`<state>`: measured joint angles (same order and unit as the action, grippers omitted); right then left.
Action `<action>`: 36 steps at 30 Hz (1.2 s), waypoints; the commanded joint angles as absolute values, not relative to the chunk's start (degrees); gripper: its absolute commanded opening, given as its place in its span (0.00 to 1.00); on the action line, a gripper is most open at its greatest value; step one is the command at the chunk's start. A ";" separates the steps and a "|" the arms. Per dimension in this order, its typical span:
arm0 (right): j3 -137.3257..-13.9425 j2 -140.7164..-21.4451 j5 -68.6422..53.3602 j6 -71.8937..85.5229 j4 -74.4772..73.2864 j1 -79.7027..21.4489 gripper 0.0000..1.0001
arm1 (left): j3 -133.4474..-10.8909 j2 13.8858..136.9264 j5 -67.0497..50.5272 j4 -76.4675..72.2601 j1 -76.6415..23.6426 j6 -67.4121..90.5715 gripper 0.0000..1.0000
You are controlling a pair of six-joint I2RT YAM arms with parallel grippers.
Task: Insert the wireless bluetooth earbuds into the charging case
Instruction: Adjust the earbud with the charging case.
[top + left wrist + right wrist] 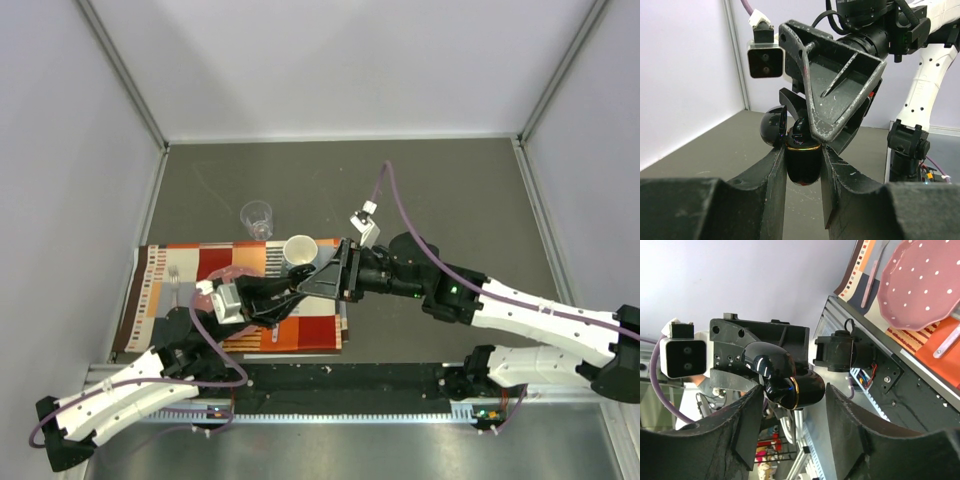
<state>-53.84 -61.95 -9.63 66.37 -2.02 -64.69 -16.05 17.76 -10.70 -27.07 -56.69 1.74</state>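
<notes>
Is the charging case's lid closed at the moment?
No: in the left wrist view the charging case, clamped in the left hand, has its lid swung open beside the gold rim.

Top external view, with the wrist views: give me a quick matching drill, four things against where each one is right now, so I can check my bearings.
Things
1. charging case
2. white mug
3. clear glass
4. pink dotted plate

Places
A. on the bare table, beyond the placemat
B. held off the table in the left gripper
C. on the placemat, partly hidden below the left gripper
D. at the placemat's far edge, near the glass

Pairs: 1-B, 2-D, 3-A, 4-C
</notes>
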 commanded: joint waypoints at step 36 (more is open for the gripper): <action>-54.14 -62.58 -12.92 61.44 6.33 -62.32 0.14 | -15.29 17.75 -9.58 -28.92 -56.60 4.22 0.00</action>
<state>-51.00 -62.26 -11.16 67.00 4.67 -62.70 -15.31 17.39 -10.61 -28.29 -56.62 1.98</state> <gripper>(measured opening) 0.422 0.334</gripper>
